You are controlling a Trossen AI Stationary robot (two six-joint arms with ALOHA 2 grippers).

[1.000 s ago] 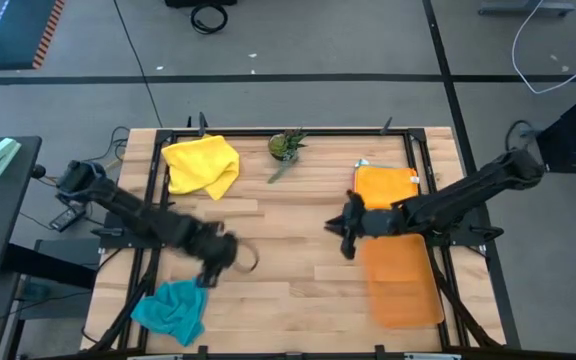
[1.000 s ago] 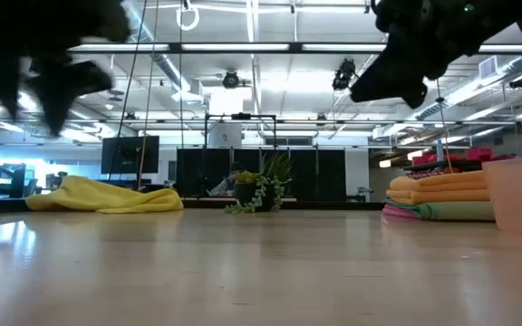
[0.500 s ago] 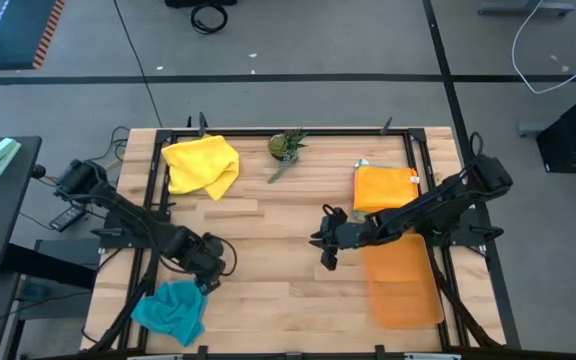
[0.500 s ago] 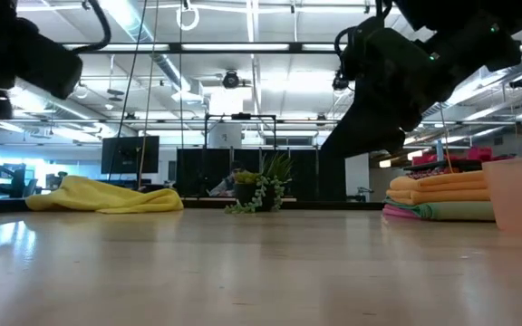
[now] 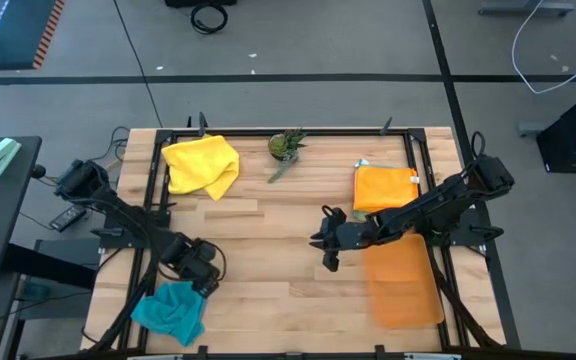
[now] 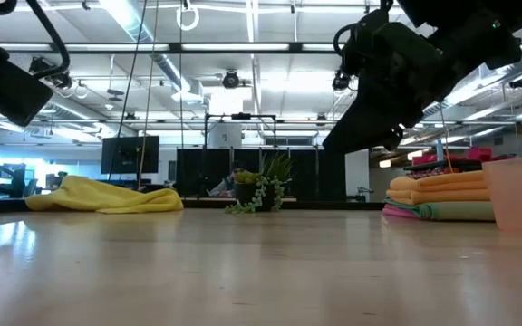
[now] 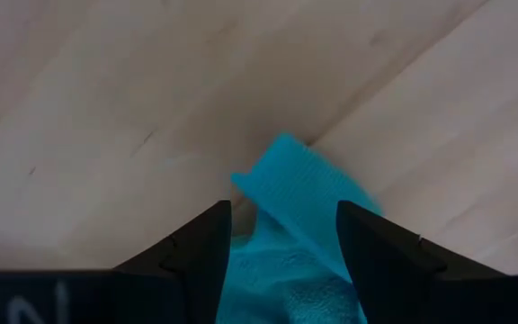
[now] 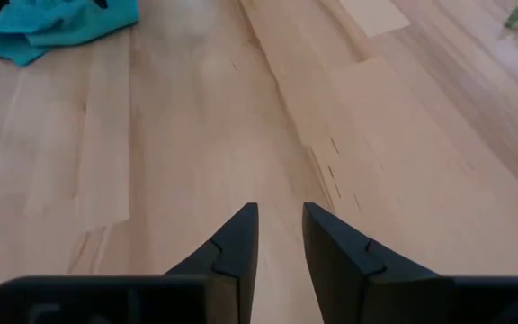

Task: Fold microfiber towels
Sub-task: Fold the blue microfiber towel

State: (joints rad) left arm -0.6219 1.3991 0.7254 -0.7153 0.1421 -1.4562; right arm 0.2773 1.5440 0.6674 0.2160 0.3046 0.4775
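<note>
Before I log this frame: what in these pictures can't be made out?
- Teal towel: left wrist view cuts it off; the left hand, open, straddles one corner, contact unclear.
- Folded stack: low view shows edges only, the orange bin hides its end; high view shows little but the orange top.
- Right hand: slightly parted over bare table; low view shows only a silhouette.
</note>
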